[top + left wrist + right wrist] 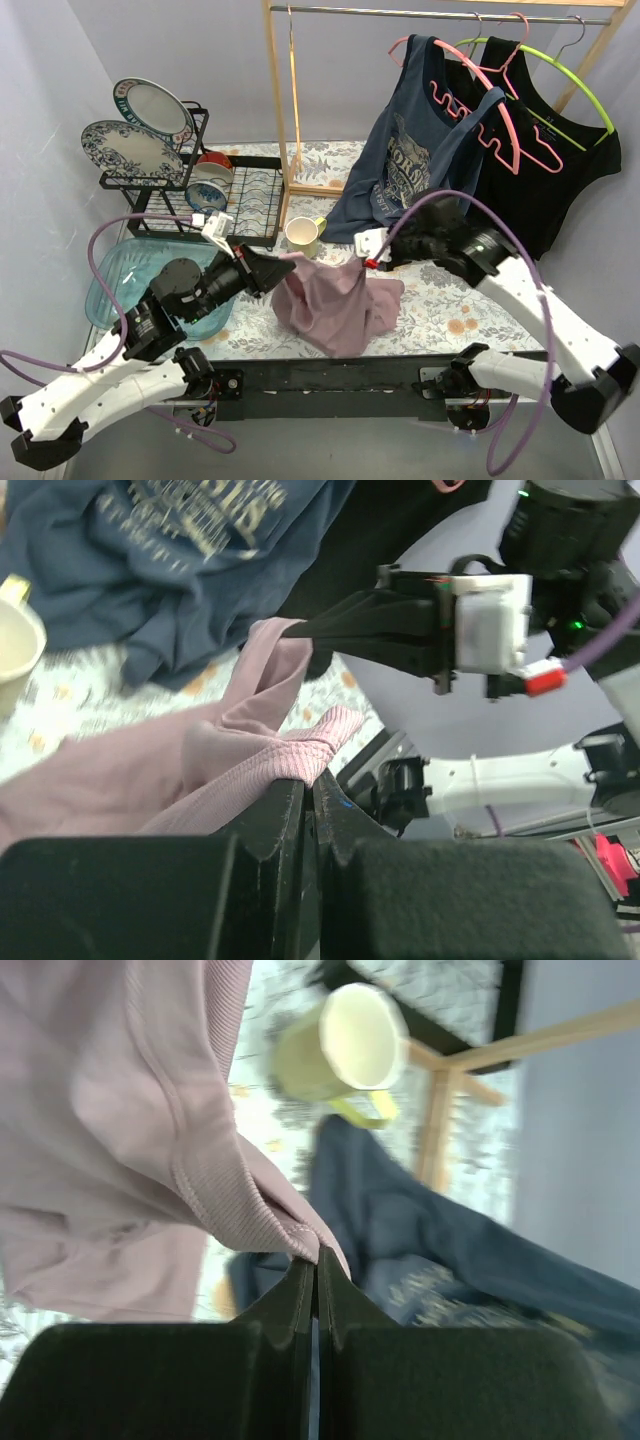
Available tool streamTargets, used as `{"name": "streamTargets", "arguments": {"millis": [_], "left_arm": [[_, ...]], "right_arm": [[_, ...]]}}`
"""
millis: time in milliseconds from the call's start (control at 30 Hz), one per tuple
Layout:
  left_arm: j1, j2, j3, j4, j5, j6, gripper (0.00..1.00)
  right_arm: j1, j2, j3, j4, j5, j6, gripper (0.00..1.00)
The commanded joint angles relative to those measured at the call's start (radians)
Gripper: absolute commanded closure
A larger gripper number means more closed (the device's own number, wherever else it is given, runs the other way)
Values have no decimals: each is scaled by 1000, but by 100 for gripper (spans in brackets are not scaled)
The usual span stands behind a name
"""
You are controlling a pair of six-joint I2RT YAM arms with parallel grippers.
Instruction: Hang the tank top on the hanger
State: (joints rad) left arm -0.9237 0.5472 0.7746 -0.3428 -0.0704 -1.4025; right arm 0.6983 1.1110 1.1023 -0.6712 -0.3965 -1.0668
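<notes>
The dusty-pink tank top (pixel 335 300) hangs bunched between my two grippers, its lower part resting on the floral table cover. My left gripper (pixel 283 272) is shut on its left edge; the left wrist view shows the ribbed hem (pixel 300 755) pinched at my fingertips (pixel 310 782). My right gripper (pixel 362 258) is shut on the right edge; the right wrist view shows a fold of the top (pixel 130 1110) clamped at the tips (pixel 318 1257). The thin yellow-orange hanger (pixel 293 110) hangs edge-on from the rail at the back left, apart from both grippers.
A navy printed top (pixel 400 170) on a pink wavy hanger (pixel 480 85) and a black top (pixel 545 170) on a lime-green hanger (pixel 560 65) hang at the back right. A pale yellow mug (pixel 302 235) stands behind the tank top. A dish rack (pixel 200 190) and a blue tub (pixel 120 285) are at the left.
</notes>
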Motion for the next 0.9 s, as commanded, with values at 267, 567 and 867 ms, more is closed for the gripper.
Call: {"name": "streamTargets", "arguments": {"millis": [267,567,867], "left_arm": [[5,77,-251,143,204,2,100],[6,-60,-486,94,399,-231,100],[5,126,-446,25,475,-268,56]], "right_arm": [[-42,-218,-346,-104,186,-100,99],[-45,-220,-524,-166,168,-94,97],[-43,-249,-397,-260,58,-85,62]]}}
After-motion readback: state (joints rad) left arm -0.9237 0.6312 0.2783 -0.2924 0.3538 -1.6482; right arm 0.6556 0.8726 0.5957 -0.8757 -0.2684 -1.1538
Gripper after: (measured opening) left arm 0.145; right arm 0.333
